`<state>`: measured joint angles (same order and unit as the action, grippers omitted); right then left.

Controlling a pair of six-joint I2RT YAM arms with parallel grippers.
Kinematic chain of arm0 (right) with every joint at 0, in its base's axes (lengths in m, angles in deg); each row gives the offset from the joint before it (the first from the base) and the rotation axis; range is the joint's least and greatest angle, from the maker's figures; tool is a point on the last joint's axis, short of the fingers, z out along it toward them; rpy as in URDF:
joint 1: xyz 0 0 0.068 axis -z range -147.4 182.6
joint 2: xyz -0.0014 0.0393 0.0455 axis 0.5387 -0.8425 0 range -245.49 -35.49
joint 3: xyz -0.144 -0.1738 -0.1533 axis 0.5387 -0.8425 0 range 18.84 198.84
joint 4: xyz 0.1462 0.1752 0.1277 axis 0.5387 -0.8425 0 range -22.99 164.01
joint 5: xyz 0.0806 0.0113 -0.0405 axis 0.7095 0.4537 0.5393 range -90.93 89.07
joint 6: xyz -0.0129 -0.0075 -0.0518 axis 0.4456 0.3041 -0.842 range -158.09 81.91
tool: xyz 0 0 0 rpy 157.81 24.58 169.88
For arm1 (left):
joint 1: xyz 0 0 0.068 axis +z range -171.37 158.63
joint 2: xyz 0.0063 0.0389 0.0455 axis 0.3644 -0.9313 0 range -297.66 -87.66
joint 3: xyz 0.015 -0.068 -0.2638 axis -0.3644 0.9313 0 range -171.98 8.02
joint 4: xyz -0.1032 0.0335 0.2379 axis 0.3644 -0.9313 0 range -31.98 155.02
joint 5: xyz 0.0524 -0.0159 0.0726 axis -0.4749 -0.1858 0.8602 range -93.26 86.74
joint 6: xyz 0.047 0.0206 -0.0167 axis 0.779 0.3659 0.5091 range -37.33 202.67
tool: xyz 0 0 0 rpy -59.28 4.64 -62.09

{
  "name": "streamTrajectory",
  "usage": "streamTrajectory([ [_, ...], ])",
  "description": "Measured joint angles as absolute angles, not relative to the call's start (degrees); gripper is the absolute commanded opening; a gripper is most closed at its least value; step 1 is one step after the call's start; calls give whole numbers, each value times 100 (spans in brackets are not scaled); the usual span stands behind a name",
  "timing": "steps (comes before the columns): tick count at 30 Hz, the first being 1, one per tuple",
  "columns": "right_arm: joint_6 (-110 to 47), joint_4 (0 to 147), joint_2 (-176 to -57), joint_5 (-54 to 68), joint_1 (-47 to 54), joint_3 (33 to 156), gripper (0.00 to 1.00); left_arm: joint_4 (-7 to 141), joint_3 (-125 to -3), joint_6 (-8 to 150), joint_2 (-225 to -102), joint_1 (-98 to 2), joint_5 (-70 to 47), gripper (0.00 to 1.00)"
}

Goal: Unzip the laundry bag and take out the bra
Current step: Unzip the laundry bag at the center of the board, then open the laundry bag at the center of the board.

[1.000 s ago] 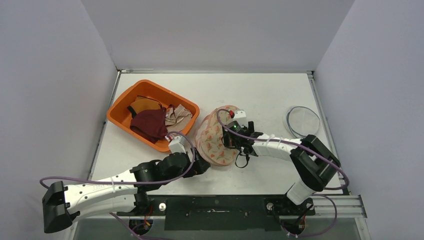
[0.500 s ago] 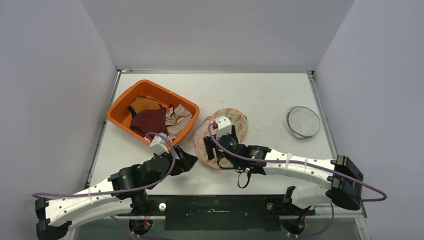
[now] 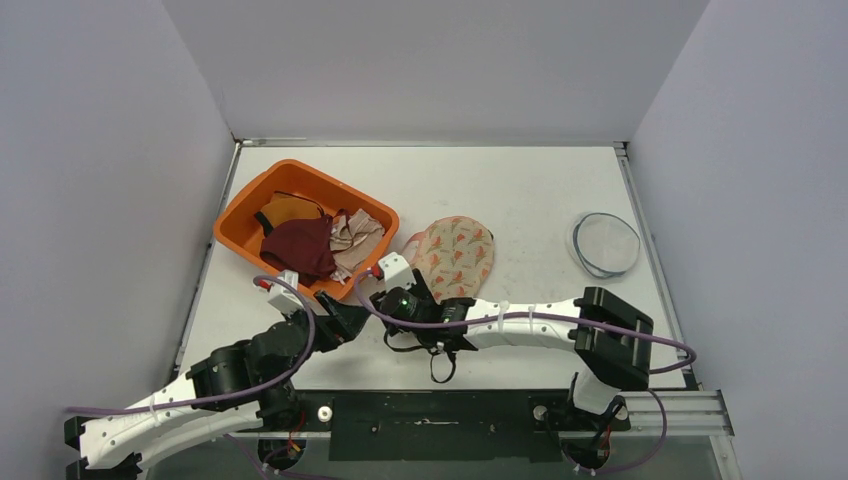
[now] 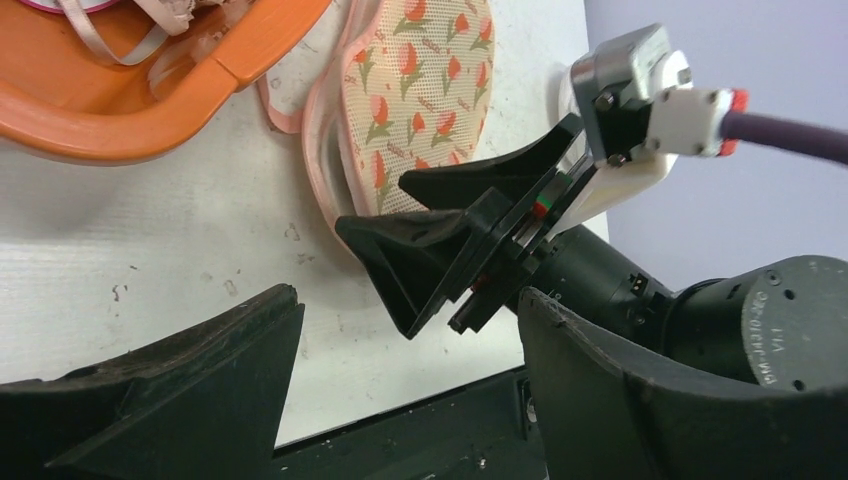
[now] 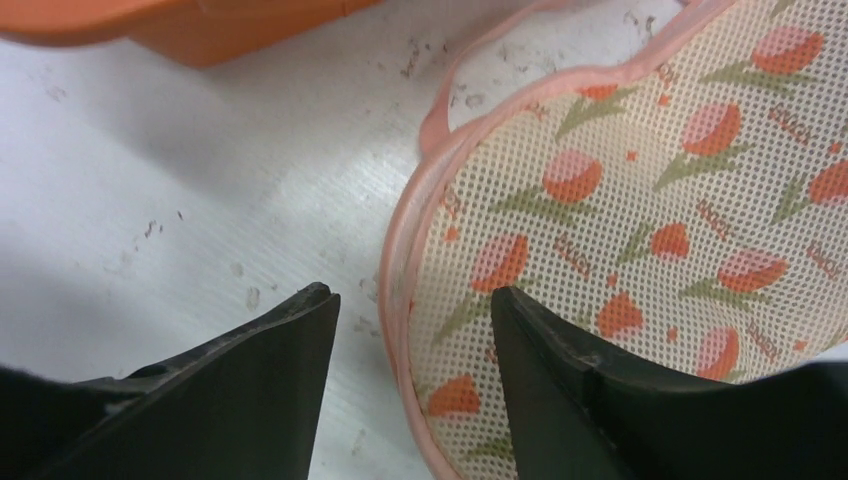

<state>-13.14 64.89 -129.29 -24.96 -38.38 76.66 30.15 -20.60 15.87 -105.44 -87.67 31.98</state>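
The right pincer [image 5: 410, 300] is open, with the pink rim [image 5: 400, 260] of the laundry bag [image 5: 650, 200] in its gap, not pinched. The left pincer [image 3: 348, 318] is open and empty. The bag lies flat beside the orange tub [image 3: 240, 215]. It looks light and floppy; pinch the rim. A second ago it was bunched under the right pincer.

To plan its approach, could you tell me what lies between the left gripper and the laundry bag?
The right gripper sits there, fingers at the laundry bag's rim, clearest in the left wrist view.
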Motion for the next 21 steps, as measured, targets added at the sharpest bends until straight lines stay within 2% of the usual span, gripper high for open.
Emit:
streamTrajectory([
  [8,-1288,6500,-13436,-2881,-3838,8121,27,2837,-2023,1539,-10501,-8767,3211,77],
  [12,-1220,6364,-13536,-3016,-3838,8125,7,2824,-2019,1537,-10496,-8767,3227,77],
  [17,-1076,6268,-13477,-3189,-3838,8103,5,2837,-1988,1537,-10551,-8767,3229,77],
  [21,-919,6178,-12920,-3265,-3840,7758,5,2883,-1938,1537,-10752,-8767,3222,77],
])
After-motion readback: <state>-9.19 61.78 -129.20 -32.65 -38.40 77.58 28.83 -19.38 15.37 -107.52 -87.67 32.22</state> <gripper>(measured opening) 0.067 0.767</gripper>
